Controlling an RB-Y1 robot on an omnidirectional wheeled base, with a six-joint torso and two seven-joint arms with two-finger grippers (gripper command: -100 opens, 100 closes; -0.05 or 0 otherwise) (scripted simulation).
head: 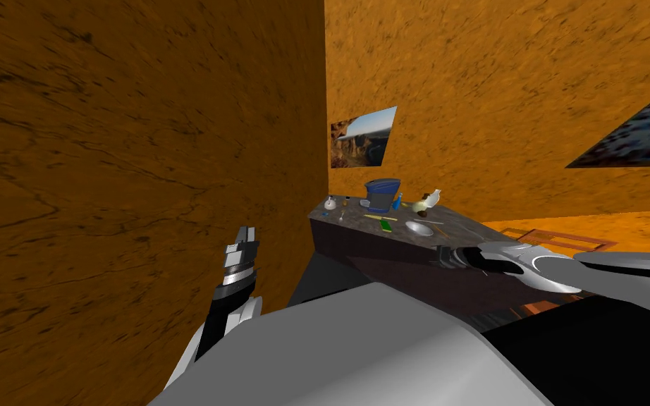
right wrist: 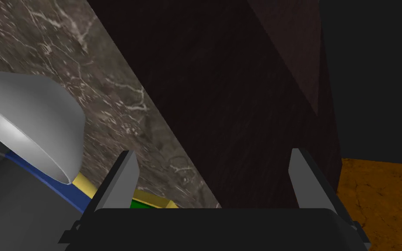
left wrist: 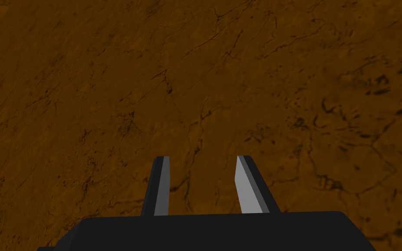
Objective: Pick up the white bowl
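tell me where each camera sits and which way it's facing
Head view: on the head, looking steeply down and forward at a table by an orange-brown wall; left gripper raised near the wall, right gripper at the table's edge.
Left wrist view: on the left hand, facing that wall; its open fingers frame nothing.
Right wrist view: on the right hand, facing the table's edge; open fingers, bowl on the top beside them.
Shared: head and right wrist views both show bowl and table.

bowl (head: 419, 228) on counter (head: 462, 227), pot (head: 381, 194) behind
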